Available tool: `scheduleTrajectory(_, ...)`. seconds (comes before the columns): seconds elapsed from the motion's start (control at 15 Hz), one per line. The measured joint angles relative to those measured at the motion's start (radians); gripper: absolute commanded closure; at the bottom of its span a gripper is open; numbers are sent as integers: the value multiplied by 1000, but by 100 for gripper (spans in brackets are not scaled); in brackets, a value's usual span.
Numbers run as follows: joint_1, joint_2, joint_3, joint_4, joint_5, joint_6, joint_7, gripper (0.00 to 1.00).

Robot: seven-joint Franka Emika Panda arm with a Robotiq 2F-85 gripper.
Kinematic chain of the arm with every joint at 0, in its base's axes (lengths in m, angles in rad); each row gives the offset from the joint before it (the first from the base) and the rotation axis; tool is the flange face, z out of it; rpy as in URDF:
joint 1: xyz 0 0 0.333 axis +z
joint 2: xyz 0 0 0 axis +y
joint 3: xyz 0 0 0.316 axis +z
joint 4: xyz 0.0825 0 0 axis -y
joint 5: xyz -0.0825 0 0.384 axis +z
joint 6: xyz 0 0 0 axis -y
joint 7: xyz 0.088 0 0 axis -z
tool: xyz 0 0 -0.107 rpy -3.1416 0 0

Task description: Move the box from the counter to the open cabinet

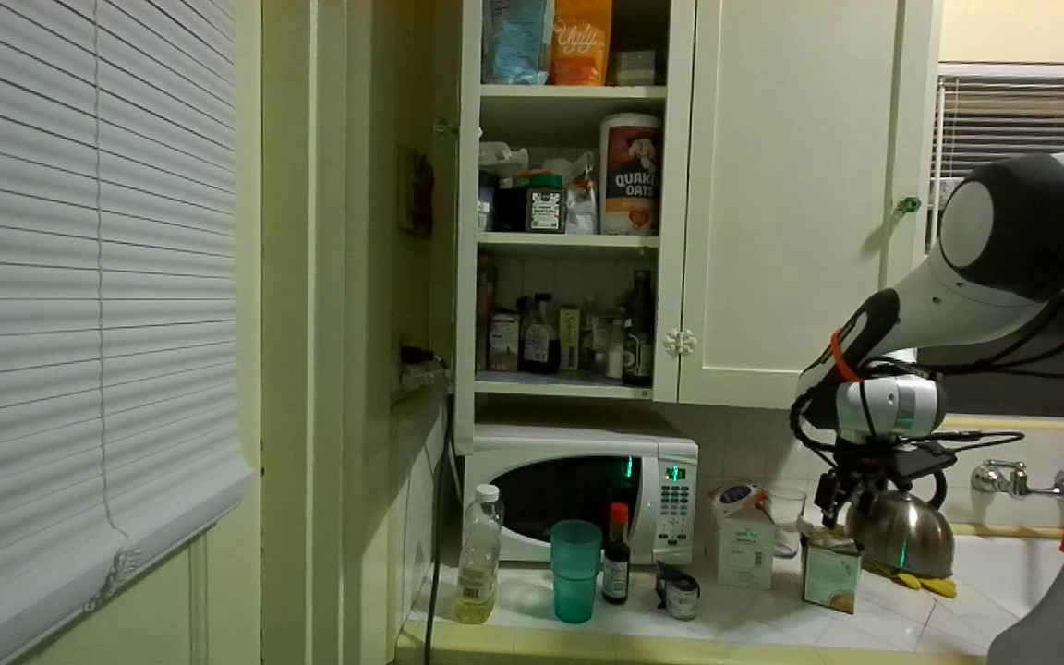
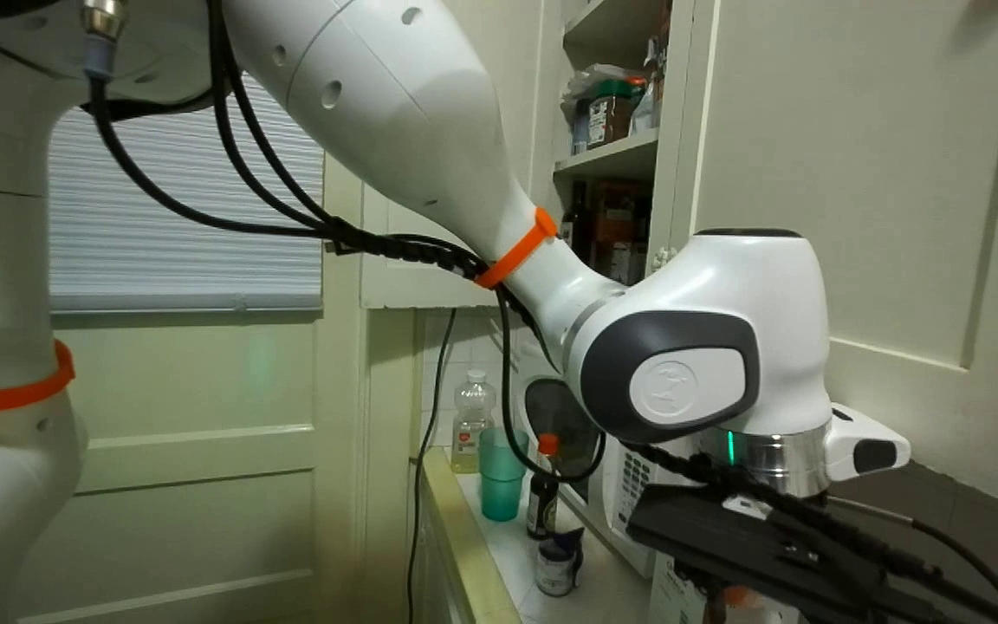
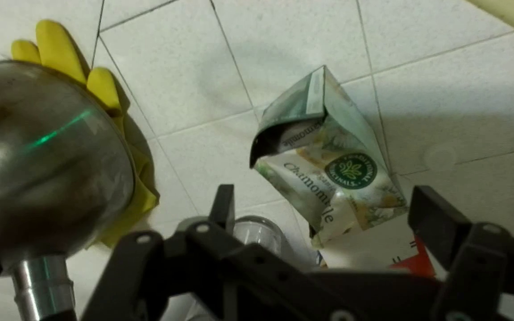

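The box (image 1: 830, 574) is a small pale-green Chamomile tea carton with its top flap open. It stands on the counter (image 1: 726, 623) in front of the kettle. In the wrist view the box (image 3: 328, 174) lies ahead of and partly between the fingers. My gripper (image 3: 321, 209) is open and empty, its fingers spread wide. In an exterior view the gripper (image 1: 835, 513) points down just above the box; I cannot tell if it touches. The open cabinet (image 1: 569, 242) has shelves of bottles, jars and packets above the microwave; it also shows in an exterior view (image 2: 607, 156).
A steel kettle (image 1: 906, 536) on yellow gloves (image 1: 924, 584) stands close beside the box. A taller white carton (image 1: 743, 552) and a clear glass (image 1: 786, 508) stand on its other side. A teal cup (image 1: 575, 571), bottles and a small jar (image 1: 680, 596) stand before the microwave (image 1: 578, 499).
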Motion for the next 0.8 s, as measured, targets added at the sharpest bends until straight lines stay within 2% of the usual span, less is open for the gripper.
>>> scheduleTrajectory(0.27,7,1,21,-46,127,103,-262,0)
scheduleTrajectory(0.6,6,9,35,-60,306,101,-582,0)
scheduleTrajectory(0.8,-11,31,26,-56,359,100,-696,0)
